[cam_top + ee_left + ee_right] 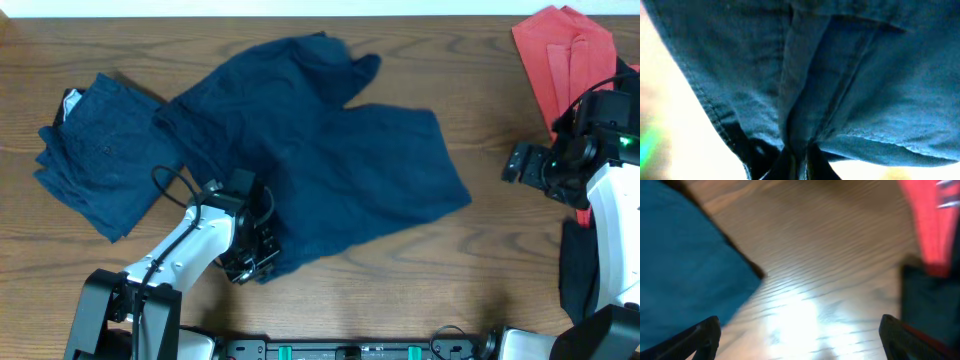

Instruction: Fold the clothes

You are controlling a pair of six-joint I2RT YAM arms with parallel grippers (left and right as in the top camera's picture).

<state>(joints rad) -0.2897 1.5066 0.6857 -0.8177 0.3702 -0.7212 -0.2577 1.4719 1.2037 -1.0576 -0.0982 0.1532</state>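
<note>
Two pairs | folded navy shorts [95, 165] far left on worktop [480, 270], seemingly done | spread navy shorts [320, 150] centre | left hand [258, 262] clamped on their near hem, probably to fold | right hand [515, 163] fingers apart, clear of cloth

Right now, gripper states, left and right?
Left gripper: closed, pinching the near edge of the spread navy shorts.
Right gripper: open, holding nothing.

wooden counter [480, 270]; red cloth [560, 50] crumpled at 2 o'clock corner; dark cloth [573, 270] at 4 o'clock edge.
</note>
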